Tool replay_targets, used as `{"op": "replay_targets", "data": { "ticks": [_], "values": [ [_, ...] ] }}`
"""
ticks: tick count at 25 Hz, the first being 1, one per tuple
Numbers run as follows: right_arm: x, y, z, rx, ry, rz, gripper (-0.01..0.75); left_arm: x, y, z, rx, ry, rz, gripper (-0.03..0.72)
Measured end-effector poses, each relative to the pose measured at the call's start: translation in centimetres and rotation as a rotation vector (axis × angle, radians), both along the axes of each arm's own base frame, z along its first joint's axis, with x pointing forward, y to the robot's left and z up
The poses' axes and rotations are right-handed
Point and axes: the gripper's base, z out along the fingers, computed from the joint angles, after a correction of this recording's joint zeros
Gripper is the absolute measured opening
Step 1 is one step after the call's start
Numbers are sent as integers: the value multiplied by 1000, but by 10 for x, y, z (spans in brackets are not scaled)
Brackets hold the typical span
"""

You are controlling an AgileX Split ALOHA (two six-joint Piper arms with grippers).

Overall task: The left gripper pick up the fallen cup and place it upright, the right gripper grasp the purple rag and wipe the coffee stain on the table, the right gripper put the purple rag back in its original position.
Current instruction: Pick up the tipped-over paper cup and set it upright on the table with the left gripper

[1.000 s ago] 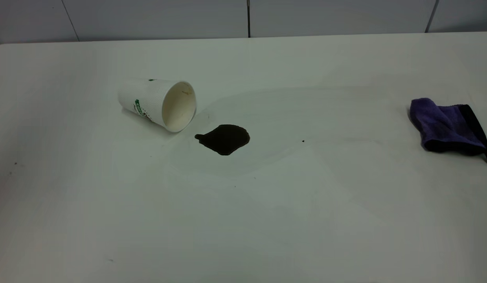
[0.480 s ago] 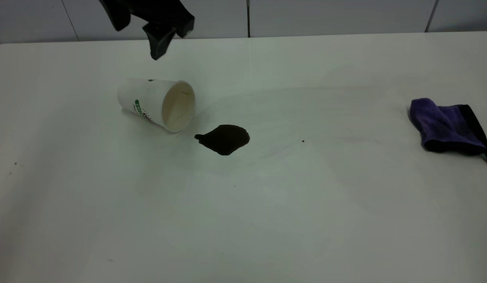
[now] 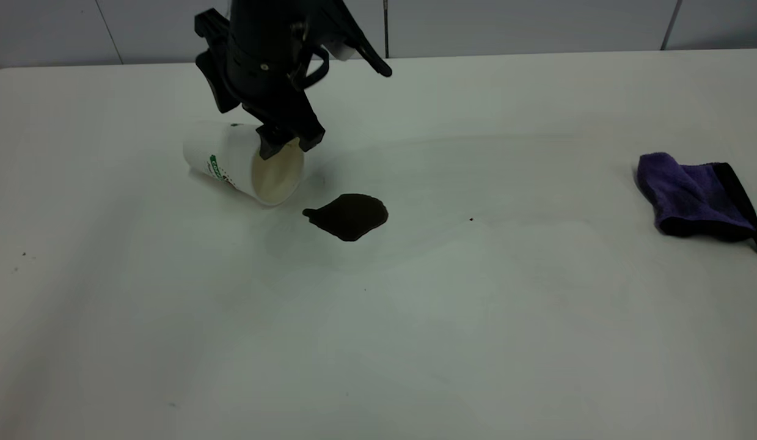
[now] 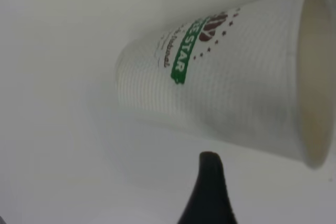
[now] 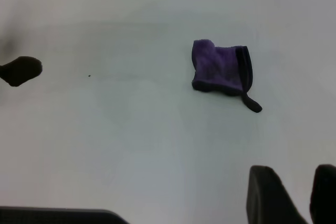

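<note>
Overhead, the left claw (image 3: 286, 142) hangs at the mouth of the cup (image 3: 228, 157), which lies on its side on the table (image 3: 415, 318); its fingers are wide apart. Just beside the cup sits the stain (image 3: 347, 216). Well apart lies the rag (image 3: 693, 195), while the right claw (image 5: 291, 195) hovers nearby, slightly parted and empty.

Exterior view high, facing table (image 3: 378, 342); wrist views close.
</note>
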Motion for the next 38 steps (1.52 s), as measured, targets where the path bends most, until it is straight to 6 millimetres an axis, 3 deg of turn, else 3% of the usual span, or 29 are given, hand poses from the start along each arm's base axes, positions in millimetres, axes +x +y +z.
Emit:
{"op": "replay_targets", "data": {
  "ticks": [8,12,16,19,21,23,28,31,34,38],
  "values": [
    [0,0,0,0,0,0,239,11,1,-36,63,-89,-58,648],
    [0,0,0,0,0,0,239,17,4,-44,148,-148,-111,567],
    [0,0,0,0,0,0,239,20,5,-44,181,-191,-125,346],
    [0,0,0,0,0,0,239,21,6,-40,198,-203,-120,117],
    [0,0,0,0,0,0,239,22,7,-27,204,-220,-105,44],
    [0,0,0,0,0,0,239,22,6,-8,167,-228,-83,20],
    [0,0,0,0,0,0,239,26,8,78,-27,-197,-5,11],
    [0,0,0,0,0,0,239,32,27,124,-227,-112,56,11],
    [0,0,0,0,0,0,239,42,53,138,-415,-5,95,11],
    [0,0,0,0,0,0,239,55,89,130,-605,81,150,11]
  ]
}}
